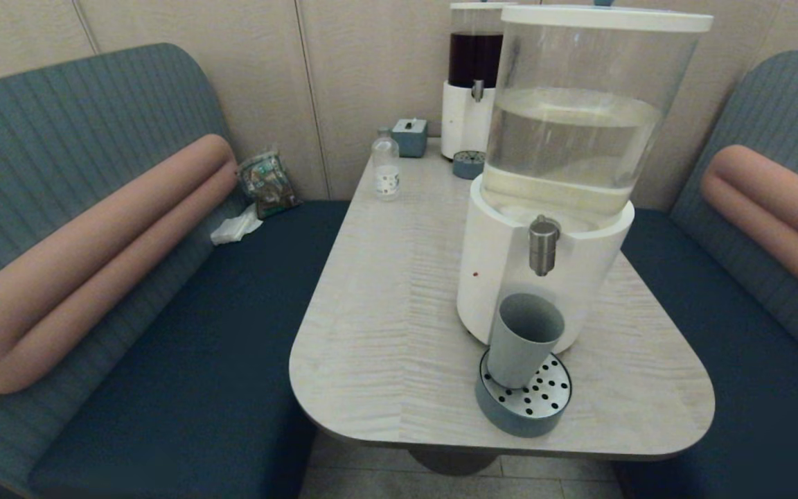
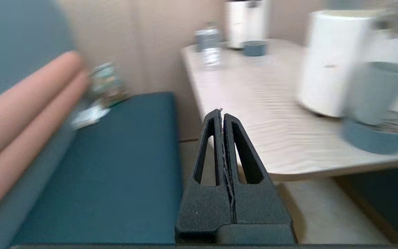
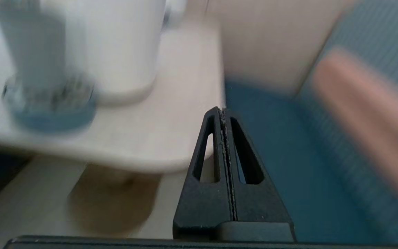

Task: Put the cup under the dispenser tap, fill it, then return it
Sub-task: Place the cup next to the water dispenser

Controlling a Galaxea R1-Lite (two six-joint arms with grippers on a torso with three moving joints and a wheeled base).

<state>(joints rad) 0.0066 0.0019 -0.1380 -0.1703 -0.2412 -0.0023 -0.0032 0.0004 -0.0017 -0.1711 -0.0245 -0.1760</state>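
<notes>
Left of the worktop (image 1: 385, 312), below its edge and over the blue bench seat, the left gripper (image 2: 222, 119) hangs with its fingers pressed together on nothing. Further along, the cup (image 1: 522, 339) stands on the perforated drip tray (image 1: 544, 405) at the foot of the large white-based dispenser (image 1: 489, 277), leaning a little and set slightly left of the dispenser tap (image 1: 543, 244), which sits above its open mouth. It is a plain matte grey-blue tapered tumbler without a handle, and looks empty. Filling it well probably means centring the mouth under the spout first, then working the tap gently. Right of the worktop, also below its edge, the right gripper (image 3: 224, 117) has its fingers closed and empty.
</notes>
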